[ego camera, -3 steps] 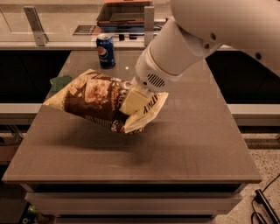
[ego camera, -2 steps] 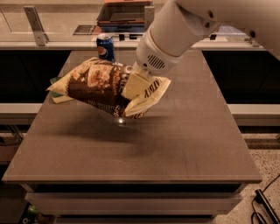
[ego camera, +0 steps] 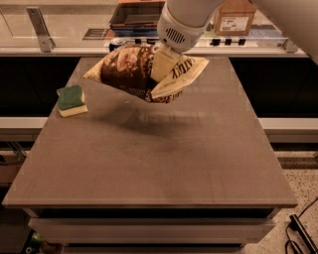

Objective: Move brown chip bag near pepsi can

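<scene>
The brown chip bag [ego camera: 134, 72], dark brown and cream-yellow, hangs in the air above the far part of the brown table [ego camera: 164, 163]. My gripper [ego camera: 163, 63] is shut on its right-middle part and holds it lifted, with the white arm reaching down from the top. The pepsi can [ego camera: 118, 43] is mostly hidden behind the bag; only its silver top and a bit of blue show at the table's far edge, just above the bag's upper left.
A green-and-yellow sponge [ego camera: 71, 100] lies on the table's left side. A counter behind holds a cardboard box [ego camera: 235, 17] and a dark tray [ego camera: 136, 14]. A metal bracket [ego camera: 39, 27] stands at the far left.
The gripper has lifted the bag higher and carried it toward the far edge, so it now covers most of the can. The sponge that the bag was hiding now shows.
</scene>
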`<state>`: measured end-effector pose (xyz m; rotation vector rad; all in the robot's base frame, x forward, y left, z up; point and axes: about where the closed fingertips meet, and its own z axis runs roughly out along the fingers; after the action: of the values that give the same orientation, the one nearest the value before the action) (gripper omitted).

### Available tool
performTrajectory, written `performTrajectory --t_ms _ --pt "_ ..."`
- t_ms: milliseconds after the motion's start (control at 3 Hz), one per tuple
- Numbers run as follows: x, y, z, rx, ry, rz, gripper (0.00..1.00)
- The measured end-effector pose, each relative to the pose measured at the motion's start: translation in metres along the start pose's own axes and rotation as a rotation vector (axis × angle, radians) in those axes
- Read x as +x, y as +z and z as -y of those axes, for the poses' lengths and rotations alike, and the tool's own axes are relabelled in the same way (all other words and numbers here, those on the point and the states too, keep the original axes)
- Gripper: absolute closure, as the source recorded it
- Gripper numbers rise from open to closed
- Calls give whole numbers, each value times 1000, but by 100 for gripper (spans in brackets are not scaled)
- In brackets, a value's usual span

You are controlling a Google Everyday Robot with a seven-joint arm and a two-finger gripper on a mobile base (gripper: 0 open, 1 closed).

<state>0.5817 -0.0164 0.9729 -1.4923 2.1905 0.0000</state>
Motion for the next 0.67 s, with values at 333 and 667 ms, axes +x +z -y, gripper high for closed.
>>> performTrajectory --t_ms 333,667 --pt "1 1 36 69 8 -73 100" --pt "2 1 66 112 17 -121 100"
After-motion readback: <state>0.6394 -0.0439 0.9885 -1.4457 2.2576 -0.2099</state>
